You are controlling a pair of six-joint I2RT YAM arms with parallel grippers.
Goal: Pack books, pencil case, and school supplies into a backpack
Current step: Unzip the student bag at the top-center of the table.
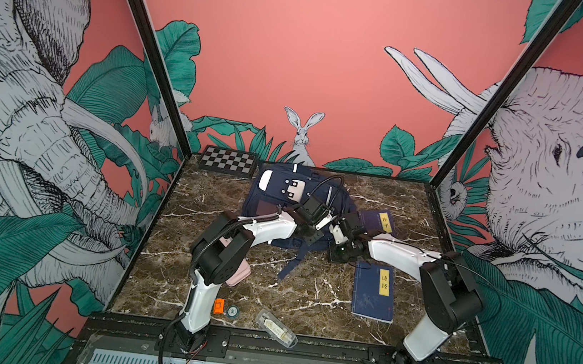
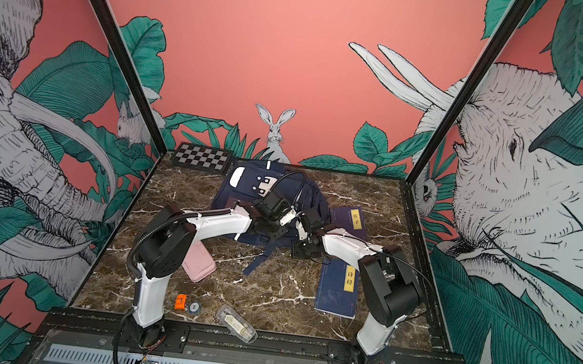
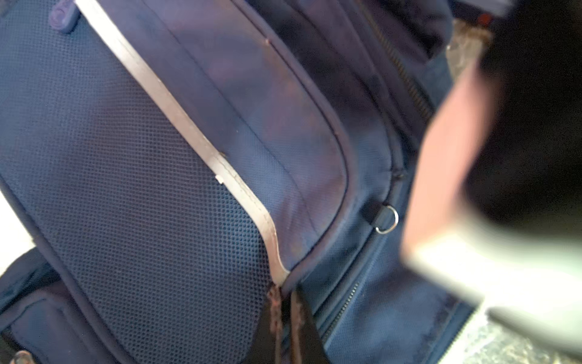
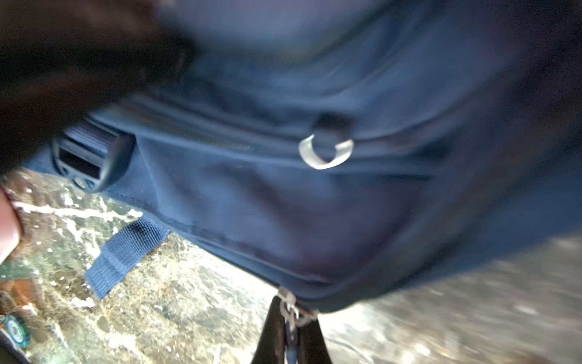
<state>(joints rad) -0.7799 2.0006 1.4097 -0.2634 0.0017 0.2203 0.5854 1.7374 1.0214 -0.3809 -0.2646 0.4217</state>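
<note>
Where the table (image 1: pixel 306 304) meets the front rail, a clear plastic case (image 1: pixel 276 333) lies on its side w/ a pale item inside, too small to name. Just left of it sit an orange block (image 1: pixel 218 306) and a round token (image 1: pixel 233 310), side by side. Further in, a pink pencil case (image 2: pixel 200 264) lies flat & closed, partly behind the left arm, so its contents can't be seen. On the right side one of the books (image 1: pixel 374 292) lies flat on the table, yellow label up, outside the backpack (image 1: pixel 272 203). Mid-table, both arms reach in to the backpack's near edge. It lies flat w/ its white patch toward the back wall, and no view shows its inside. Left gripper (image 3: pixel 283 296): jaws together, tips against the seam where the silver strip ends; can't tell if cloth is pinched btwn them. Right gripper (image 4: pixel 291 315): jaws clamped on a metal zip pull (image 4: pixel 287 296) at the backpack's edge, w/ a metal ring (image 4: pixel 326 151) and a loose strap (image 4: pixel 122 252) nearby. Beyond the right arm the second book (image 1: pixel 379 221) lies on the table just beside the backpack's right side. Farthest back, a chessboard (image 1: pixel 229 161) sits at the left rear corner, near the backpack's top.
</note>
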